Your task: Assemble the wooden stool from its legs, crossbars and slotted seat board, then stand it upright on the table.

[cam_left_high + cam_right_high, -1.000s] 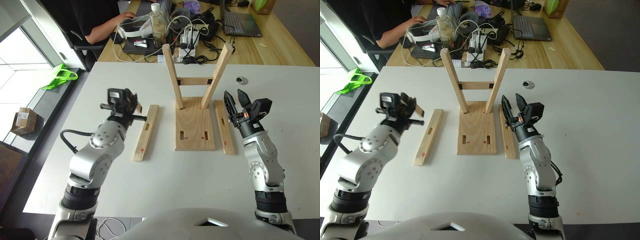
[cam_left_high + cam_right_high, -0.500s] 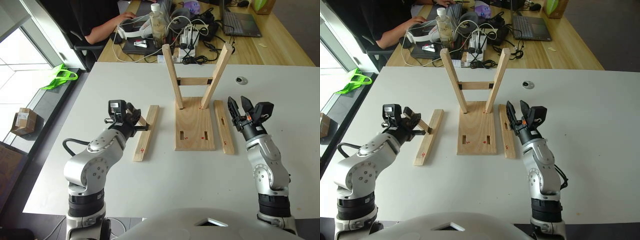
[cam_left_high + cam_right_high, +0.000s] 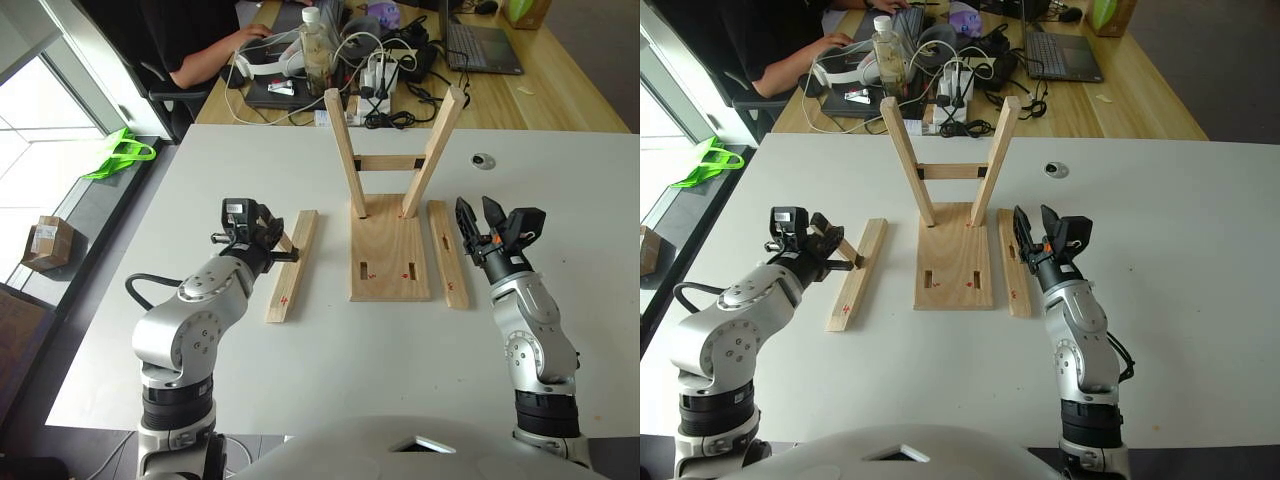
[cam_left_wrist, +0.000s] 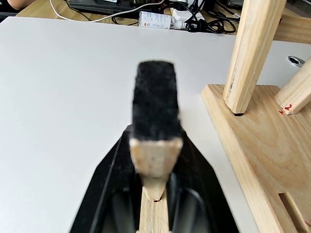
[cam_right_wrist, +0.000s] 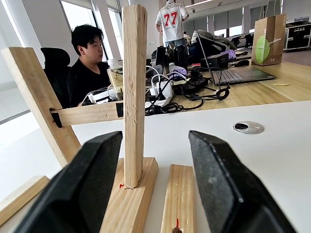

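Note:
The slotted seat board (image 3: 390,262) lies flat mid-table. Two legs (image 3: 345,150) stand tilted in its far slots, joined by a crossbar (image 3: 388,162). A loose leg (image 3: 292,266) lies left of the board and another loose leg (image 3: 447,254) lies right of it. My left gripper (image 3: 262,238) is shut on a short crossbar (image 4: 155,156) and hovers just left of the left loose leg. My right gripper (image 3: 480,222) stands open beside the right loose leg, which shows between its fingers (image 5: 73,189) in the right wrist view.
A wooden desk (image 3: 560,90) behind the white table (image 3: 200,180) carries a bottle (image 3: 315,45), cables and laptops. A round cable port (image 3: 484,160) sits in the white table at the back right.
My left gripper has dropped lower and moved right toward the left loose leg, carrying the short crossbar. My right gripper has drifted slightly right and stays open.

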Motion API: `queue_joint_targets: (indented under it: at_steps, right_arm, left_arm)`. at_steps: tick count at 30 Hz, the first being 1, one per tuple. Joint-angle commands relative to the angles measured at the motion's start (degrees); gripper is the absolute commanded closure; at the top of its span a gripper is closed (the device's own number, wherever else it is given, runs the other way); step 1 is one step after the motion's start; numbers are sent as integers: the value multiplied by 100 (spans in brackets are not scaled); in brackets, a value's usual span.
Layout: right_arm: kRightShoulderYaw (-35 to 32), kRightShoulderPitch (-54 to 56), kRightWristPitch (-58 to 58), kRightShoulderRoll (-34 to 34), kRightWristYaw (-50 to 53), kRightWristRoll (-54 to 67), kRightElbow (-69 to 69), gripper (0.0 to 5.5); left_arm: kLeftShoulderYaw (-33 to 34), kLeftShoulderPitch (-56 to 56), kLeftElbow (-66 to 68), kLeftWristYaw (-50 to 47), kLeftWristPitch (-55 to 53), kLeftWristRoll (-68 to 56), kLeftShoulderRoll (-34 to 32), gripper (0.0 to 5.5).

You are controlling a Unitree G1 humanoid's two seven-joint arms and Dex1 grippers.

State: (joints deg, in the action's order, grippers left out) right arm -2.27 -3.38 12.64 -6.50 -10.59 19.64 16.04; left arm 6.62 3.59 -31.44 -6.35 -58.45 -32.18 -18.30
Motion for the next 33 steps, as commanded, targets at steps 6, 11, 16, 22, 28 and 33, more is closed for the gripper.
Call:
queue_joint_targets:
  at_steps: [6, 11, 16, 22, 28, 33]
  right_arm:
    - [52, 68, 78, 63, 30, -104, 22, 296]
    - [39, 83, 95, 115, 50, -126, 23, 296]
    - [16, 70, 70, 117, 53, -138, 34, 296]
    - [24, 79, 9, 115, 10, -157, -27, 296]
    - [-2, 84, 16, 95, -4, -151, -35, 296]
    - [-15, 96, 31, 79, -18, -151, -36, 296]
  left_arm:
    - [-443, 114, 370, 379, -57, 374, 63, 510]
    - [-734, 352, 587, 678, -7, 724, -220, 510]
    - [-684, 662, 598, 813, 41, 898, -200, 510]
    - [-202, 615, 561, 739, -128, 735, 246, 510]
    - [404, 535, 453, 716, -400, 494, 559, 510]
    - [483, 428, 499, 800, -492, 436, 595, 510]
